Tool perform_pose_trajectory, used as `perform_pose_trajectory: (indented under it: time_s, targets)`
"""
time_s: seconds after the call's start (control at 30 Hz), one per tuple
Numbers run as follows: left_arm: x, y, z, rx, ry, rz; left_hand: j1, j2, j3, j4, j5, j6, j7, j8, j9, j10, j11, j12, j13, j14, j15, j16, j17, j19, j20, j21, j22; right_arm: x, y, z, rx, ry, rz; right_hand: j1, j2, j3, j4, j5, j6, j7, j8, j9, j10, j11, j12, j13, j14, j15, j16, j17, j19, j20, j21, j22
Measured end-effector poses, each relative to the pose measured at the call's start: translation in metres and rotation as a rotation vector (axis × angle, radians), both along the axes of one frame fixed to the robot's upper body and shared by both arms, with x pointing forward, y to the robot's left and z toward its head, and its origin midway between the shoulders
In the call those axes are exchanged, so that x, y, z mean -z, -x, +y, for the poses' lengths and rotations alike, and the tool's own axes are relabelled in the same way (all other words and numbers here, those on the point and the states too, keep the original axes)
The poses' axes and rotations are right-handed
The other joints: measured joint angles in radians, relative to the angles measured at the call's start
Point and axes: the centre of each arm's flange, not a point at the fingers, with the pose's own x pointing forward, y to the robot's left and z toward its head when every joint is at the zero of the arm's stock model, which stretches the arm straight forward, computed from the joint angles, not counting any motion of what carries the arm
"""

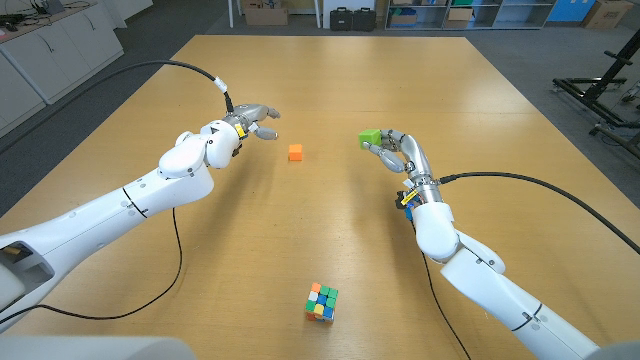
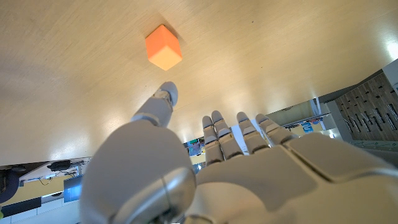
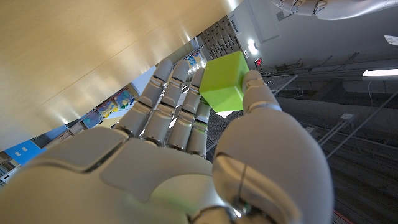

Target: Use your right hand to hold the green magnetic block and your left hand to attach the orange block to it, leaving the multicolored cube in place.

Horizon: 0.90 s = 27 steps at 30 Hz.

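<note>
Right hand (image 1: 395, 152) grasps green block (image 1: 371, 137) above worktop (image 1: 480, 110). Left hand (image 1: 250, 122), released, hovers at 10 o'clock of orange block (image 1: 295, 152). Cube (image 1: 321, 301) at 6 o'clock.

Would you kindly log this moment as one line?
right hand: holds green block lifted | left hand: open, near orange block on table | multicolored cube: untouched

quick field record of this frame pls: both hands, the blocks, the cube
right hand: holds green block, lifted off the table
left hand: holds nothing, fingers apart, beside orange block
orange block: on table, between the hands, untouched
multicolored cube: on table near front edge, apart from both hands
attach step: not yet done
</note>
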Motion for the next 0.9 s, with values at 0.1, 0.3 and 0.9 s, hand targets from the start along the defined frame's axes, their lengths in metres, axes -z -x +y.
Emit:
perform_pose_trajectory:
  time_s: [0.1,0.3,0.9]
  targets:
    - [0.0,-0.002,-0.002,-0.001,-0.014,0.015,0.0,0.0,-0.003,0.003,0.0,-0.008,-0.002,0.0,0.0,-0.01,0.0,0.0,0.0,-0.005,-0.005,0.0,0.0,0.0,0.0,0.0,0.0,0.0,0.0,0.0,0.0,0.001,0.0,0.0,0.0,0.0,0.0,0.0,0.0,0.0,-0.001,0.0,0.0,0.0,0.0,0.0,0.0,0.0,0.0,0.0,0.0,0.0,0.0,0.0]
    - [0.0,-0.007,-0.004,-0.005,-0.034,0.043,0.0,0.0,-0.013,0.004,0.0,-0.008,-0.001,0.0,0.004,-0.01,-0.001,0.003,0.004,-0.011,0.0,0.0,0.0,-0.005,0.005,0.0,0.003,-0.001,0.001,-0.001,0.0,0.003,-0.001,0.0,0.0,0.0,0.0,0.0,0.0,0.0,0.001,0.0,0.0,0.0,0.0,0.001,0.0,0.0,0.0,0.0,0.0,0.0,0.0,0.0]
    - [-0.002,-0.019,-0.007,-0.025,-0.085,0.11,0.0,0.0,-0.025,0.008,0.0,-0.005,0.002,0.0,0.005,-0.002,-0.001,0.005,0.005,-0.01,0.0,0.0,0.0,-0.01,0.0,0.0,0.003,-0.001,0.002,0.0,-0.003,0.002,-0.001,0.0,0.0,0.0,0.0,-0.004,0.0,0.0,0.002,-0.001,0.0,0.0,-0.003,0.005,0.0,0.0,0.0,0.0,-0.003,0.003,0.006,0.0]
